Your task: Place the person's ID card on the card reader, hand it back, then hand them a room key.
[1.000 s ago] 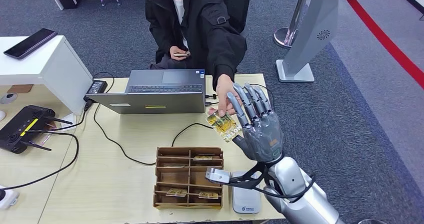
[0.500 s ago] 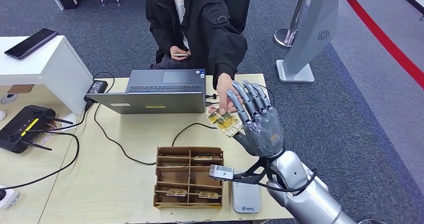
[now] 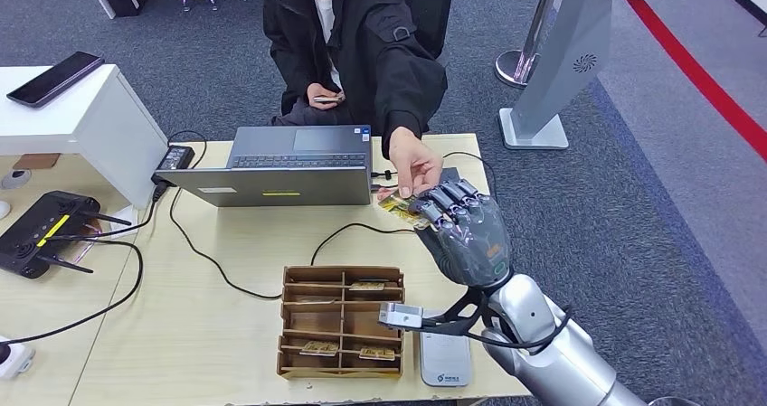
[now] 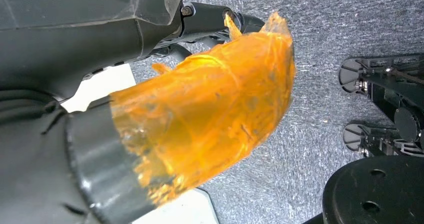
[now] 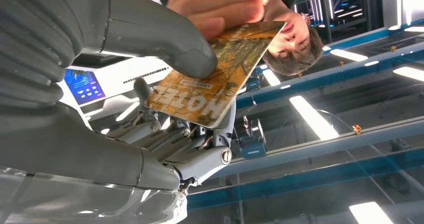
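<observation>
A yellow card point(image 3: 401, 206) printed "HOTEL" point(image 5: 210, 79) hovers above the far right part of the table point(image 3: 217, 334). My right hand point(image 3: 466, 234) has its fingers curled over the card, and its thumb point(image 5: 165, 39) presses on the card's face. The seated person's hand point(image 3: 411, 166) still pinches the far end of the card point(image 5: 220, 4). The white card reader point(image 3: 445, 359) lies at the near table edge below my right forearm. My left hand point(image 4: 165, 109), its thumb wrapped in orange tape, hangs over the grey carpet and holds nothing.
A brown compartment box point(image 3: 342, 274) with several similar cards sits left of the reader. An open laptop point(image 3: 280, 166) stands at the far edge, with black cables across the table. A black controller point(image 3: 41, 234) lies far left. A phone point(image 3: 54, 78) rests on the white stand.
My right hand's fingers were stretched out behind the card; they have now curled down over it. The person's hand stays on the card.
</observation>
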